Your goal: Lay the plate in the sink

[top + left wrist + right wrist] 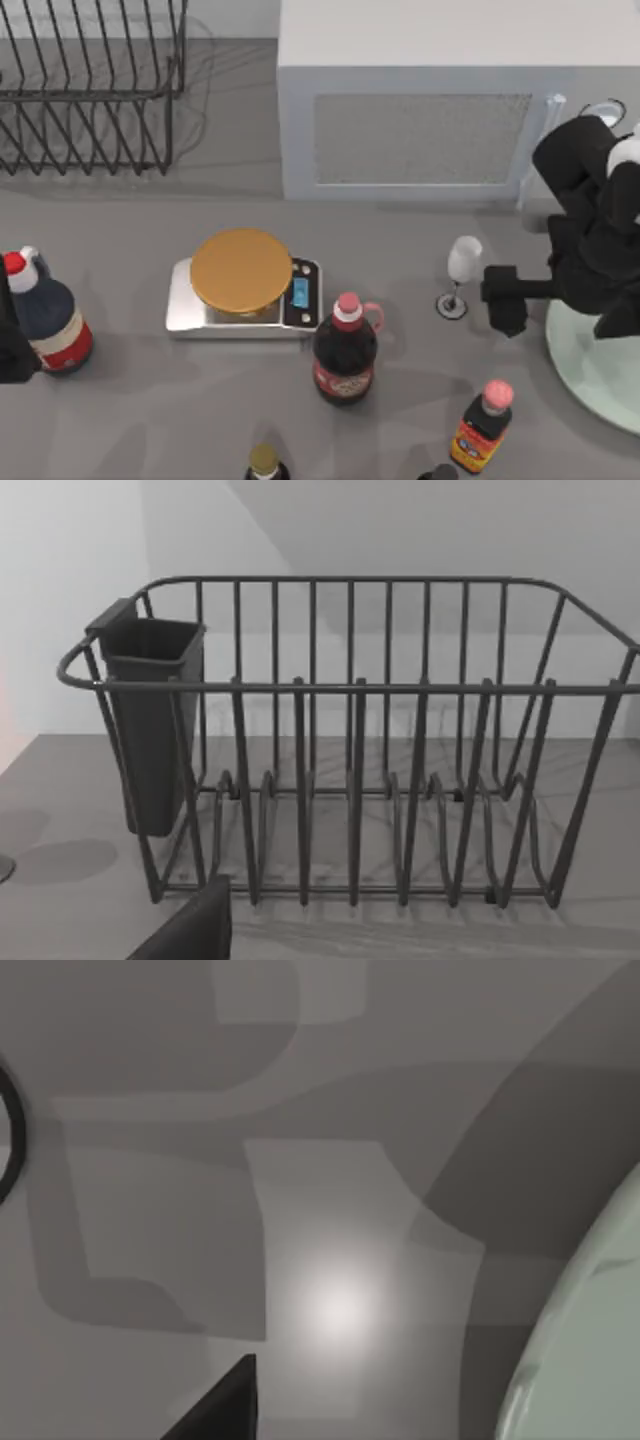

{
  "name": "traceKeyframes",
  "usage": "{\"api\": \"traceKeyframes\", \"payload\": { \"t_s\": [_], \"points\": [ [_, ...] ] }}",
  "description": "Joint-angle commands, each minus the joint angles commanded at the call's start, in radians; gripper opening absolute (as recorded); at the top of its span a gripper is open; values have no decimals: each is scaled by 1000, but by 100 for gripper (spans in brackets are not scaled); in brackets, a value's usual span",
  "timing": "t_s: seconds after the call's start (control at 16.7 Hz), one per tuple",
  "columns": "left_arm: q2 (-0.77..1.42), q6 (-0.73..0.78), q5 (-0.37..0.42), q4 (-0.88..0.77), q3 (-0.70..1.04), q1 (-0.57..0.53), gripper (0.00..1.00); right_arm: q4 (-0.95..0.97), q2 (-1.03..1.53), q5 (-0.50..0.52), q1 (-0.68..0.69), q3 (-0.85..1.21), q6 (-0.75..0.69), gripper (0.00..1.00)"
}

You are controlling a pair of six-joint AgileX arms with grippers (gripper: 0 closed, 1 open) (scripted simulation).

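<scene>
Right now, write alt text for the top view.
The right gripper hovers by the mint-green plate at the table's right edge, beside a wine glass. Mid-table sits a kitchen scale among sauce bottles, with a microwave and dish rack behind.

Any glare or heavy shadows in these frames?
Right wrist view: a bright glare spot on the table, with broad overlapping shadows beside the plate. Left wrist view: the dish rack throws striped shadows on the table. Top view: soft shadows under the bottles, no glare.
</scene>
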Motion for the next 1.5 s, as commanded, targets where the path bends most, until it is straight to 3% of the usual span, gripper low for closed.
{"api": "traceKeyframes", "payload": {
  "t_s": [0.6,1.2,1.5],
  "points": [
    [0,0,0,0,0,0,100,0,0,0,0,0,0,2],
    [0,0,0,0,0,0,100,2,-65,5,-12,30,-1,0],
    [0,0,0,0,0,0,100,-160,-82,5,-62,76,-8,0]
  ]
}}
